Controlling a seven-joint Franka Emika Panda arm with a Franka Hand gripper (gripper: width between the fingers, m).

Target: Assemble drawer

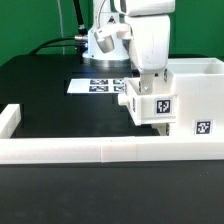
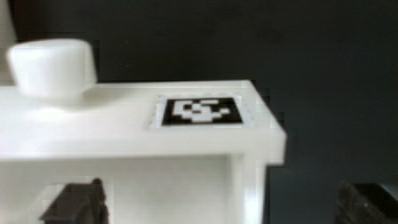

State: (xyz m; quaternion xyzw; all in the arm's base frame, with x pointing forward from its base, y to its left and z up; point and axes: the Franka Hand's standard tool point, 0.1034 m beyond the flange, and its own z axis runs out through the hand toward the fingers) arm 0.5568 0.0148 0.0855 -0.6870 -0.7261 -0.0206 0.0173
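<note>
The drawer's big white shell (image 1: 192, 90) stands at the exterior view's right, with a square tag on its front. A small white tray (image 1: 150, 104) with a tag sits against the shell's left side, partly in it. My gripper (image 1: 151, 80) hangs straight over this tray. In the wrist view the tray (image 2: 160, 150) shows its round knob (image 2: 50, 66) and a tag (image 2: 199, 110). My gripper (image 2: 222, 205) is open. Its dark fingertips (image 2: 75, 202) stand wide apart with the tray's corner between them, and the far finger is clear of it. No second tray shows.
Long low white border bars (image 1: 80, 150) run along the front and the exterior view's left (image 1: 8, 120). The marker board (image 1: 98, 85) lies flat behind the tray. The black table (image 1: 60, 110) lies between them.
</note>
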